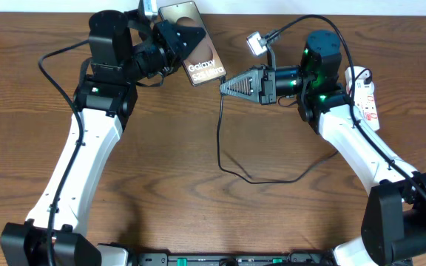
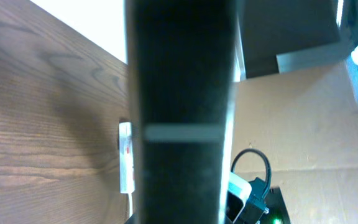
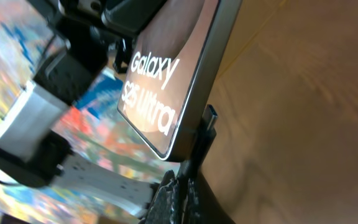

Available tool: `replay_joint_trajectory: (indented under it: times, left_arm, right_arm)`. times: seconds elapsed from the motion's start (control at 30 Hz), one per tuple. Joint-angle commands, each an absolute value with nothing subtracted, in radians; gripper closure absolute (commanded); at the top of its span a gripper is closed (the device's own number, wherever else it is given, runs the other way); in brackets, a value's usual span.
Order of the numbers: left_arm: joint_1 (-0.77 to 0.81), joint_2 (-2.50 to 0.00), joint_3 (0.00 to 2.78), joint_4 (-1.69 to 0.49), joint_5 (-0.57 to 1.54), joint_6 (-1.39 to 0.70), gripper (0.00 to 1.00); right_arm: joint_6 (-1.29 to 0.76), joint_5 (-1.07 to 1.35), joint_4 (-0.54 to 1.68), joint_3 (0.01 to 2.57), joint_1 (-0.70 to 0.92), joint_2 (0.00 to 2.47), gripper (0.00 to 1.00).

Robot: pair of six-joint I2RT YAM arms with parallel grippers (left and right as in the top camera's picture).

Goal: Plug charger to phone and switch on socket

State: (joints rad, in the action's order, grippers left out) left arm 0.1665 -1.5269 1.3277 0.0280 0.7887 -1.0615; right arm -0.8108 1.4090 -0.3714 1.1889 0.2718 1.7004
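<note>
My left gripper [image 1: 186, 38] is shut on the phone [image 1: 198, 59] and holds it tilted above the table's far edge. Its brownish screen shows white "Galaxy" text. In the left wrist view the phone's dark body [image 2: 179, 93] fills the middle. My right gripper [image 1: 225, 86] is shut on the plug end of the charger, whose thin black cable [image 1: 220, 140] loops down across the table. In the right wrist view the fingers [image 3: 182, 193] hold the plug tip [image 3: 209, 117] against the phone's [image 3: 166, 74] lower edge. The tip shows beside the edge. The socket [image 1: 367, 96] lies at the right.
The socket also shows in the left wrist view [image 2: 125, 155] with its white cord. A small white camera block [image 1: 256, 43] sits on the right arm. The black cable [image 1: 272, 179] trails under the right arm. The table's far edge meets a pale wall.
</note>
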Motion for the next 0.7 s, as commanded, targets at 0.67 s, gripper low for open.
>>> replay_joint_trajectory:
  times: [0.67]
  left_arm:
    - [0.149,-1.569,1.338,-0.094,1.021,-0.884,0.93]
  right_arm:
    - [-0.498,1.562,-0.063,0.859,0.361,1.385,0.99]
